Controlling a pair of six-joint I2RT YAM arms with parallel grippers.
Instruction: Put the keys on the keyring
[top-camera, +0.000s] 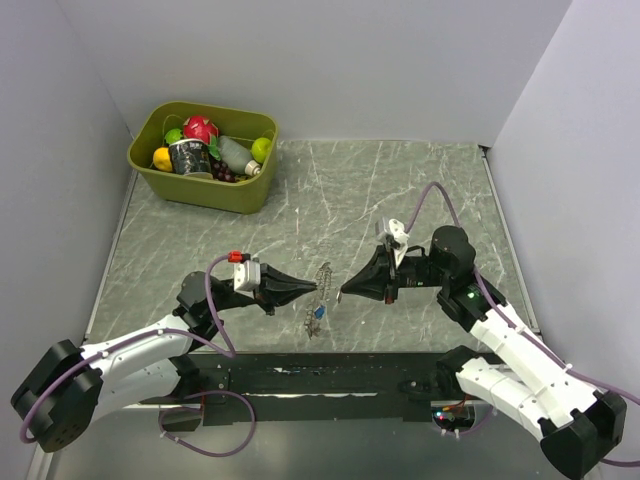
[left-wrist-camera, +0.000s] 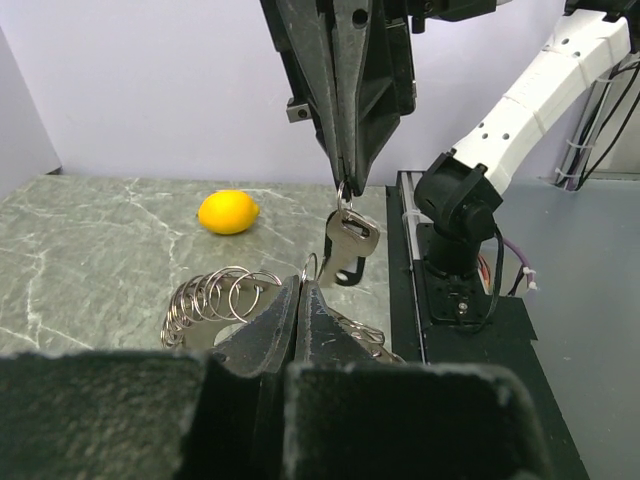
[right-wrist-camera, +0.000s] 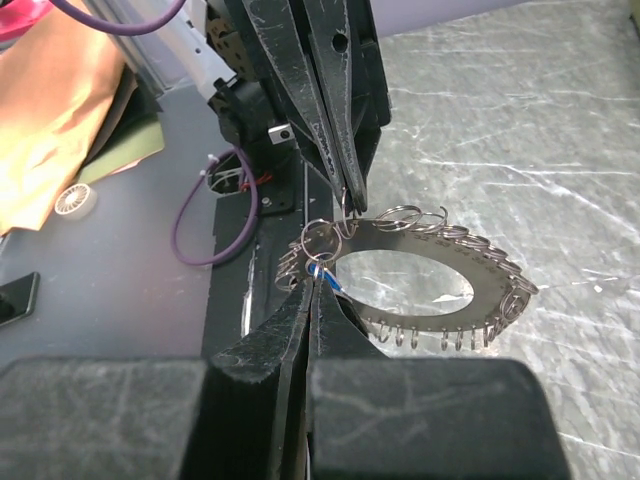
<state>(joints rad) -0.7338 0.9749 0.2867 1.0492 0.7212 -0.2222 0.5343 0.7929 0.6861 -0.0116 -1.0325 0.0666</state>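
The keyring is an oval metal plate hung with several split rings, held up between both grippers at the table's near middle. My left gripper is shut, pinching a ring at the plate's near end; its tip shows in the right wrist view. My right gripper is shut on a small silver key, right at a split ring. In the left wrist view the key hangs from the right gripper's tip. Blue shows under the plate. Other keys are out of view.
A green bin of fruit and bottles stands at the back left. A yellow lemon lies on the marble table beyond the grippers. The black base strip runs along the near edge. Grey walls close in left, back and right.
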